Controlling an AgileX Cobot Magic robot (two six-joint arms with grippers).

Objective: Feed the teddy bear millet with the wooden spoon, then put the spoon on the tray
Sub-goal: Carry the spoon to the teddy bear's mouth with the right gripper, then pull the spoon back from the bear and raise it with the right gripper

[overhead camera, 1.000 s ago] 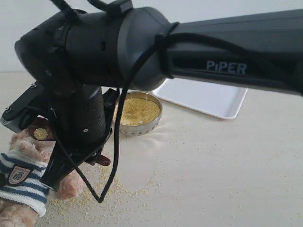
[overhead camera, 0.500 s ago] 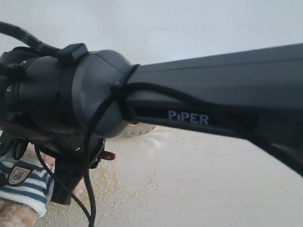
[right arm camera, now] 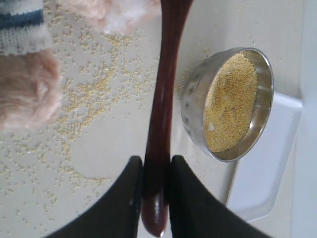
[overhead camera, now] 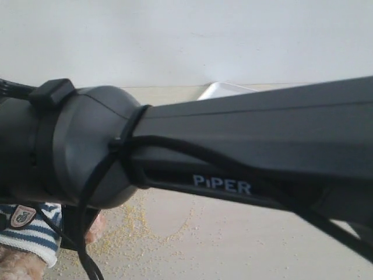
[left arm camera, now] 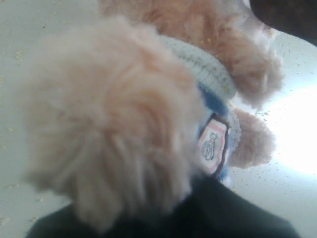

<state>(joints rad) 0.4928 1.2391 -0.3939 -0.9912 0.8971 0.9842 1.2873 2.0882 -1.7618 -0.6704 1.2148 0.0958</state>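
Right gripper (right arm camera: pixel 156 166) clamps the slim reddish-brown wooden spoon (right arm camera: pixel 161 99); left gripper (left arm camera: pixel 198 215), behind the fuzzy light-brown teddy bear (left arm camera: pixel 114 124): can't tell.

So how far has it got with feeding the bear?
Picking up looks done: the right gripper is clamped on the wooden spoon, whose far end reaches toward the teddy bear. Loose millet by the bear suggests feeding is under way or over. Left: laying the spoon on the tray beside the steel bowl.
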